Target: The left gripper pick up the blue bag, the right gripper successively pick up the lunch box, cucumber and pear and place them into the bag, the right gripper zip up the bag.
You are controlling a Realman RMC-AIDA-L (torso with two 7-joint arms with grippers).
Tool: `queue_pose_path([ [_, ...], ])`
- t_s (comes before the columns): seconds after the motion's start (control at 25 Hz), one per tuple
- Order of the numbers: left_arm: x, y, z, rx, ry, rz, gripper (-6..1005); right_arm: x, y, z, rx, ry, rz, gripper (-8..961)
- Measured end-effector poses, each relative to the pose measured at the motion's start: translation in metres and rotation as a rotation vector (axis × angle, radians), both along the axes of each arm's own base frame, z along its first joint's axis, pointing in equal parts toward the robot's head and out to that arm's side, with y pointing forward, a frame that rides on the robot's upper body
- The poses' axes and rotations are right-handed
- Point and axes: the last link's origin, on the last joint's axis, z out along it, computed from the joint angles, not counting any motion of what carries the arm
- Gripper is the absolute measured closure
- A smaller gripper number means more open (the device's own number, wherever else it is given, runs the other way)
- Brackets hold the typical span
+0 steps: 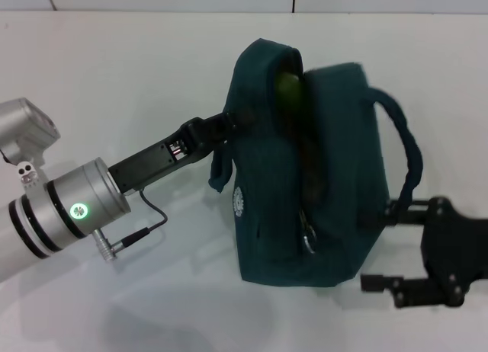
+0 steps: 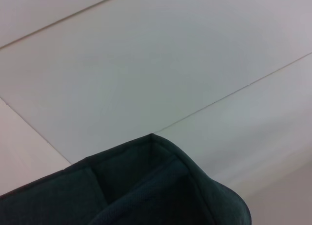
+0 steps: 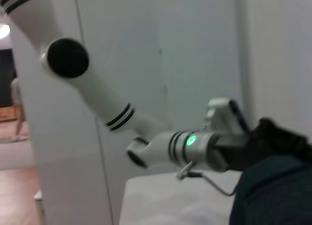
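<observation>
Blue bag (image 1: 305,207) upright mid-table (image 1: 114,78), long axis vertical, mouth up and partly unzipped, green item, likely the cucumber (image 1: 288,89), peeking out the top. Left gripper (image 1: 229,123) clamped on bag's upper left edge. Right gripper (image 1: 385,245) spread open, just beside bag's lower right, near the handle (image 1: 408,150).

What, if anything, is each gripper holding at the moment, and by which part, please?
The left gripper grips the blue bag at its upper edge, beside the opening. The right gripper reaches the bag's other side by the handle; it holds nothing.
</observation>
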Motion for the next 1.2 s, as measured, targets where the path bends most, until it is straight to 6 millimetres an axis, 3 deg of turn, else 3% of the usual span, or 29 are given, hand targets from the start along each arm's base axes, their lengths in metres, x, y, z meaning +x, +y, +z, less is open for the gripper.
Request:
queue_pose_path([
  [0.24,0.000,0.000,0.000,-0.002,0.001,0.001,942,0.004,-0.001,0.007,0.052,0.030,-0.020,261],
  [0.68,-0.002,-0.001,0.000,0.000,0.001,0.010,939,0.006,-0.013,0.060,0.239,0.272,0.022,269],
  [0.84,-0.002,-0.001,0.000,0.000,0.002,0.010,938,0.007,-0.018,0.053,0.169,0.240,0.027,270],
  [1.2,-0.003,-0.001,0.000,0.001,0.002,0.013,935,0.010,-0.025,0.013,0.016,0.107,0.025,271],
])
